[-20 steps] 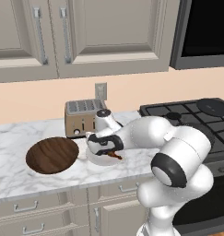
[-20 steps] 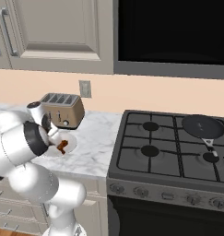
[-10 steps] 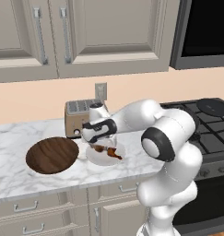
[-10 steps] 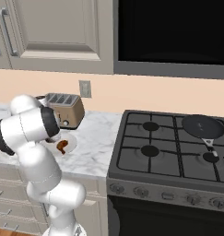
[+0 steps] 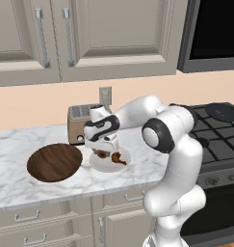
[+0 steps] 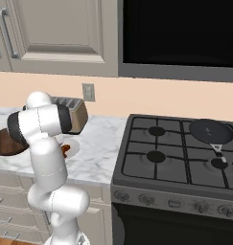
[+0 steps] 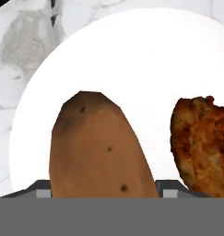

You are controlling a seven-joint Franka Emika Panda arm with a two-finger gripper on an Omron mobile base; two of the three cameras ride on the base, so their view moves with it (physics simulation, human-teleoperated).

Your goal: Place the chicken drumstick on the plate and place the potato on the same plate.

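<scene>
Marble counter [image 5: 12, 188] bears plate [image 7: 132, 55]; pincer [image 5: 102, 151] clasps potato [image 7: 97, 147] beside chicken drumstick [image 7: 201, 143]

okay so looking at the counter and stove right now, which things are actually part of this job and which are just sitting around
Part of the job:
potato, between the gripper fingertips, over the plate
chicken drumstick, lying on the plate
plate

Just lying about:
wooden board
toaster
black pan on the stove

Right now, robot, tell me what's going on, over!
Gripper shut on potato, over plate. Chicken drumstick on plate. Nothing in the way.
</scene>
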